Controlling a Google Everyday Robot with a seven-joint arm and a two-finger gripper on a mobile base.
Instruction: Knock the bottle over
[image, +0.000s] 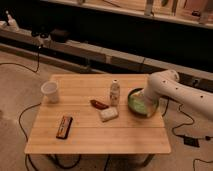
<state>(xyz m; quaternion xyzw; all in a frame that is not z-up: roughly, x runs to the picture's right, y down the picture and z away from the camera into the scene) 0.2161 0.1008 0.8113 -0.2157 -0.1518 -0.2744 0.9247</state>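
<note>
Your bottle stands upright a little right of the middle of the wooden table. It is slim and whitish with a pale cap. A faint band of label crosses its body, and the print on it is too small to read.

Just off the bottle's foot, at about 7 o'clock, lies a small reddish-brown item, close to it but apart. Below that, near 6 o'clock, a flat whitish block lies at a slant, with nothing legible on its top face.

At 3 o'clock from the bottle sits a green bowl, near it with a strip of bare wood between. Your robot's white arm comes in from the right edge, bends at the elbow and drops toward that bowl. The gripper is low at the bowl, on the bottle's right and clear of it. You cannot tell whether it is open or closed, or whether it holds anything.

Well out at 9 o'clock a wide translucent white cup stands near the table's left edge. A dark flat packet lies toward 8 o'clock near the front left, and its markings are unreadable.
</note>
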